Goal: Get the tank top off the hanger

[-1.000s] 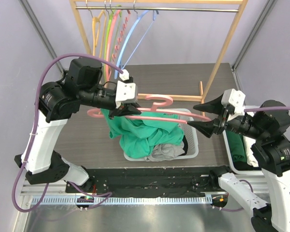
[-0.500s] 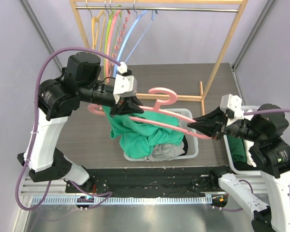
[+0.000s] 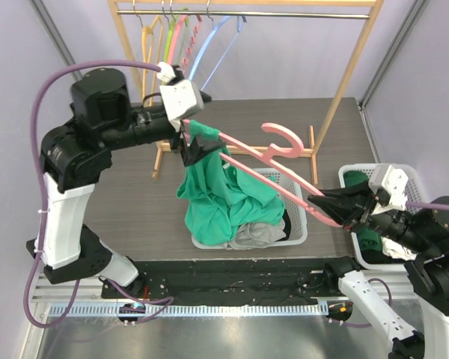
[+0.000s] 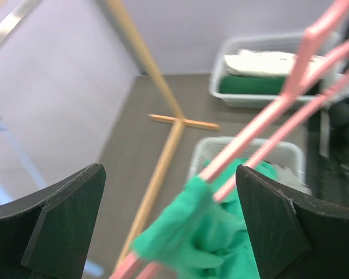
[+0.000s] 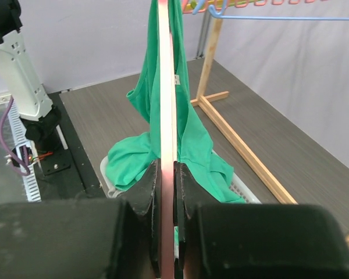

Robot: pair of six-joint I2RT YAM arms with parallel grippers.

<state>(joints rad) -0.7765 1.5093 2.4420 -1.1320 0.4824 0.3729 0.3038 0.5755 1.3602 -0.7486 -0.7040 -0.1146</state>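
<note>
Two pincers working. My right gripper (image 5: 167, 170) is pinching the end of pink plastic hanger (image 5: 166, 87), pads pressed on thin flat edge. My left gripper (image 4: 168, 172) is standing spread wide, gripping nothing. Green tank top (image 3: 217, 194), soft and crumpled, is hanging off hanger's end near left gripper, draping into white slotted basket (image 3: 300, 224).

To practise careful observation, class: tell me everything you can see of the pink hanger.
The hanger is pink, smooth and plastic-looking. It has two slim bars that meet at the ends and a curved hook at mid-length. It is off the table, running slantwise above the basket from one arm to the other. The right gripper is shut on its near end. The green tank top drapes from its far end, which lies between the fingers of the open left gripper. Whether they touch it cannot be told.
</note>
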